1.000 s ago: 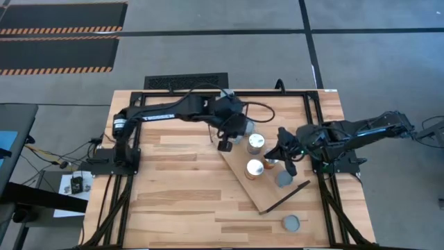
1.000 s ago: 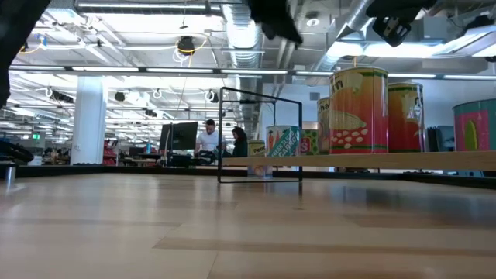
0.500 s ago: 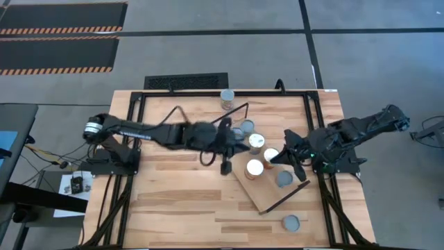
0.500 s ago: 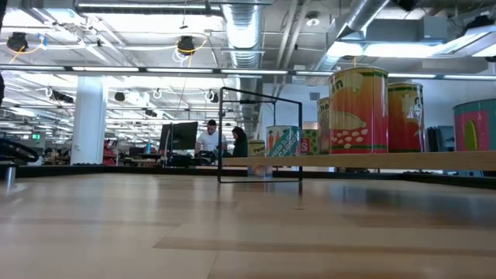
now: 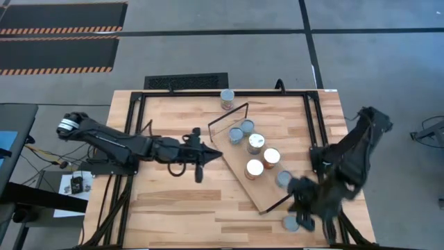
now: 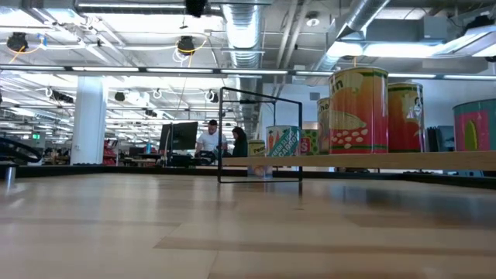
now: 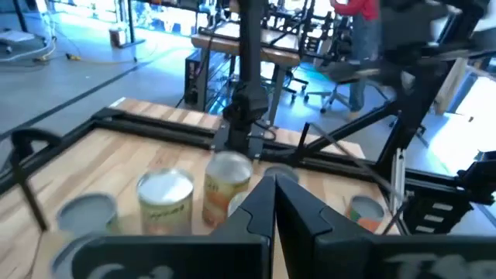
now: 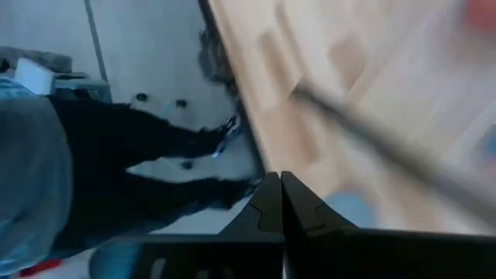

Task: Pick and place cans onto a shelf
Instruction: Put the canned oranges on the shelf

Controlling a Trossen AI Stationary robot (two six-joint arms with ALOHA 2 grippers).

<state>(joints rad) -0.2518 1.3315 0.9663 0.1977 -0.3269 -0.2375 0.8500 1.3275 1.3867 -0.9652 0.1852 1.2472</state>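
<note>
The light wooden shelf lies slantwise on the table's right half, a black wire frame at each short end. Several cans stand on it, among them an orange-sided one and a silvery one; the low view shows them upright on the board. One can stands at the far edge, and another near the front right. My left gripper is shut and empty just left of the shelf, pointing at it. My right gripper is shut and empty, above the shelf's near end.
The black table frame runs along the far edge and both sides. Bare plank tabletop lies left of the shelf and in front of it. The right wrist view shows the table's edge and dark shapes on the floor beyond it.
My left gripper has drawn back from the cans at the shelf's far end toward the table's left and now is raised, pointing right. My right gripper has swung from beside the cans at the shelf's middle toward the table's near edge. The cans stand as before.
</note>
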